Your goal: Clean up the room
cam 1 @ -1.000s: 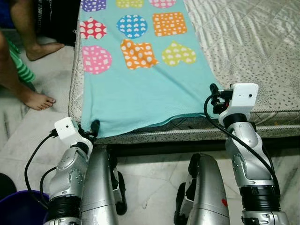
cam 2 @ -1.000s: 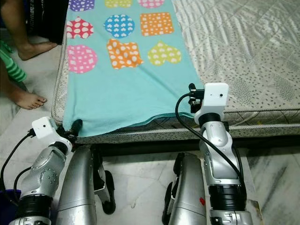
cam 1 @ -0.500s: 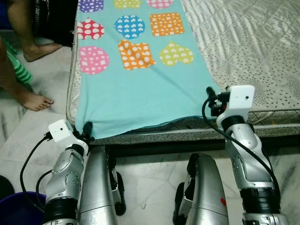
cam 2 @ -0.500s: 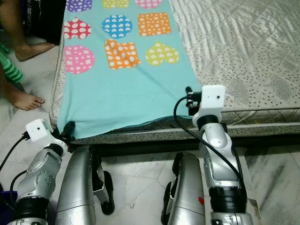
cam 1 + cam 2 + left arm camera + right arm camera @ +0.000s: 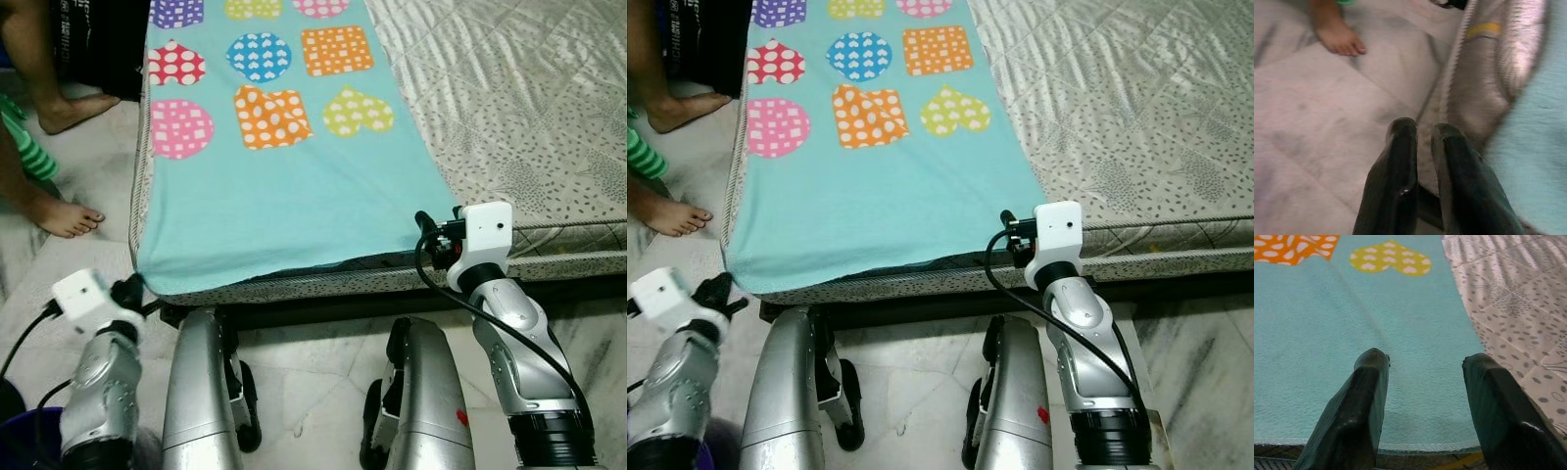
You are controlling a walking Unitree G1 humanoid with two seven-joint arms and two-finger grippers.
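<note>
**Blanket spread, not yet folded**

On the bed, the turquoise blanket lies flat. My right claw gapes at its 5 o'clock corner; left claw, nearly closed and empty, hangs off the 7 o'clock corner.

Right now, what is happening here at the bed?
The robot stands at the foot of the bed, where a turquoise blanket with coloured shapes lies flat. Its right gripper is open at the blanket's near right corner. Its left gripper, nearly shut and holding nothing, hangs off the left corner. A person's bare feet stand beside the bed.
</note>
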